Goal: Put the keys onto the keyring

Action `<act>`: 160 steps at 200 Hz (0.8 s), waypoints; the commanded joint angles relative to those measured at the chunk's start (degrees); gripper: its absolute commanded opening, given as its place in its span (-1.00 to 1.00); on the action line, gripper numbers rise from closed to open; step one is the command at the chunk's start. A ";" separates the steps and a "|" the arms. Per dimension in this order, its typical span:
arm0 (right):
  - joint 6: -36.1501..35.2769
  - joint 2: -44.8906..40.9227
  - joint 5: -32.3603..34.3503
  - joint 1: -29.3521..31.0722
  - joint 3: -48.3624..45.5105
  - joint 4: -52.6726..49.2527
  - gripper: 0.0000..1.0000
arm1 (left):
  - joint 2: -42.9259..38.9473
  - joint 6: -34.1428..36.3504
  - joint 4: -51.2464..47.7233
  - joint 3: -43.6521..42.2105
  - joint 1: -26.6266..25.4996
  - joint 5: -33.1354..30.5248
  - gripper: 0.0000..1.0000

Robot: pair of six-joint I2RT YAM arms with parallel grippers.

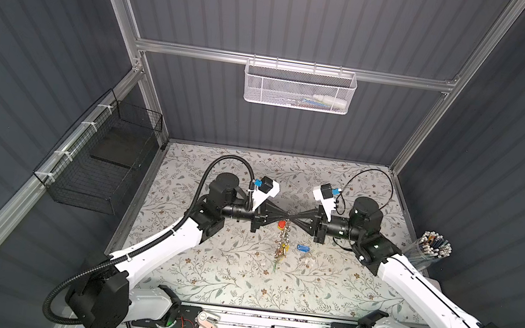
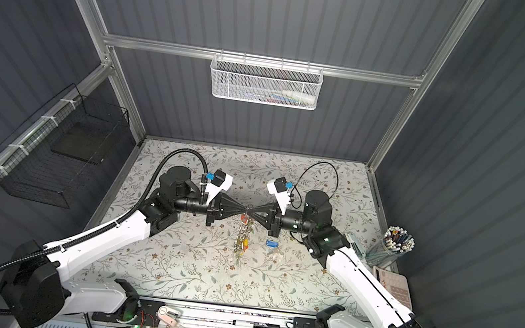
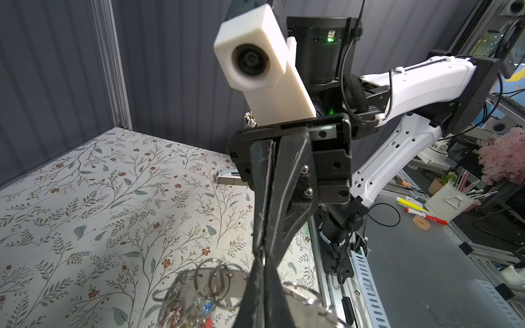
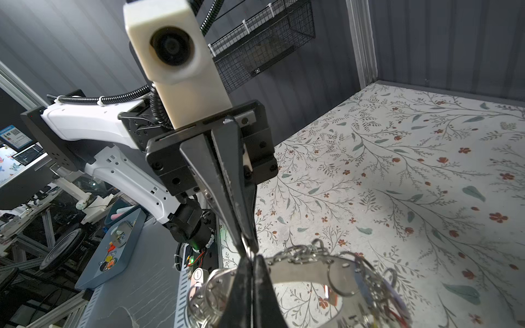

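Top views both: left gripper [image 1: 286,214], right gripper [image 1: 293,215] clenched on dangling keyring [image 1: 282,242]; keys [image 1: 304,253] mid-worktop [image 1: 204,268], likely light, slippery; pinch blue tag [image 1: 302,248].

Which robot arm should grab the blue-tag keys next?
Probably right. The keys lie loose on the right arm's side, nearer its jaws. Both arms' jaws are shut on the hanging keyring, so the left arm could likely hold it alone.
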 commanded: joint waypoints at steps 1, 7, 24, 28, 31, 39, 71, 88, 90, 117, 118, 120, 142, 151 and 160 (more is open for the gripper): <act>0.50 -1.17 1.65 0.20 -0.50 2.18 -1.00 | -1.79 0.26 1.18 1.72 -0.05 1.00 -1.00; 0.58 -1.28 1.74 0.22 -0.65 2.50 -1.00 | -1.91 0.25 0.96 1.73 0.00 0.99 -1.00; 0.75 -1.66 2.24 0.14 -1.14 3.23 -1.00 | -2.10 -0.05 0.64 1.67 0.20 1.15 -0.92; 0.74 -1.74 2.31 0.18 -1.20 3.41 -1.00 | -2.17 -0.09 0.62 1.63 0.22 1.10 -0.89; 0.83 -1.82 2.37 0.21 -1.27 3.56 -1.00 | -2.24 -0.17 0.64 1.57 0.29 1.08 -0.88; 1.03 -1.98 2.46 0.22 -1.55 3.97 -1.00 | -2.30 -0.35 0.64 1.41 0.44 1.16 -0.86; 1.55 -2.32 2.98 0.22 -2.23 5.17 -1.00 | -2.73 -1.85 1.87 0.61 1.14 1.33 -0.70; 1.66 -2.57 3.08 0.19 -2.43 5.62 -1.00 | -2.70 -2.44 2.27 0.40 1.49 1.67 -0.64; 1.71 -2.61 3.14 0.20 -2.48 5.63 -1.00 | -2.70 -2.52 2.30 0.40 1.52 1.73 -0.64; 1.78 -2.97 3.49 0.22 -3.00 6.46 -1.00 | -3.19 -4.07 4.03 -0.54 2.64 2.12 -0.52; 1.86 -2.97 3.51 0.18 -3.02 6.49 -1.00 | -3.21 -4.15 4.14 -0.56 2.66 2.17 -0.52; 1.91 -2.97 3.51 0.15 -3.04 6.57 -1.00 | -3.29 -4.25 4.22 -0.74 2.85 2.14 -0.51; 1.97 -3.30 3.78 0.18 -3.52 7.29 -1.00 | -3.97 -5.77 5.71 -2.11 4.03 2.73 -0.41; 2.08 -3.39 3.78 0.22 -3.76 7.96 -1.00 | -4.18 -6.89 7.32 -3.13 4.32 2.98 -0.34; 2.23 -3.50 3.79 0.20 -4.10 8.66 -1.00 | -4.19 -7.66 8.55 -3.86 4.48 3.16 -0.28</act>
